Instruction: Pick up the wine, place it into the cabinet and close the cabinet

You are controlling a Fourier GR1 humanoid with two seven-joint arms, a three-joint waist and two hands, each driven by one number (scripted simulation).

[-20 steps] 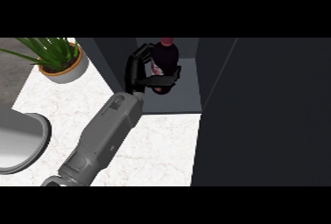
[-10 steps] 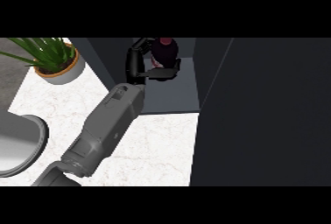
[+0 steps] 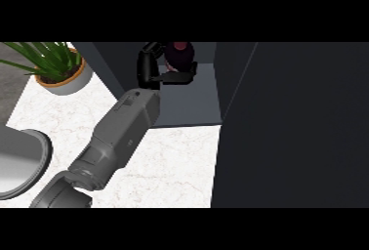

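Note:
The wine bottle [image 3: 181,54], dark red, stands at the back of the open dark cabinet [image 3: 191,105], at the top of the head view. My left hand [image 3: 149,68] is inside the cabinet on the bottle's left side. Its fingers run up beside the bottle and the thumb [image 3: 176,78] crosses under its near side, so the hand is curled round it. The grey forearm [image 3: 122,132] comes in from the lower left over the counter. The bottle's lower part is hidden by the hand. My right hand does not show.
A large dark panel, the cabinet's open door [image 3: 302,127], fills the right side. A potted green plant [image 3: 61,73] stands at the upper left on the white marble counter [image 3: 180,166]. A grey round basin [image 3: 18,161] lies at the left edge.
My left arm has stretched farther into the cabinet, carrying the bottle deeper toward the back. The plant and counter have shifted in the view.

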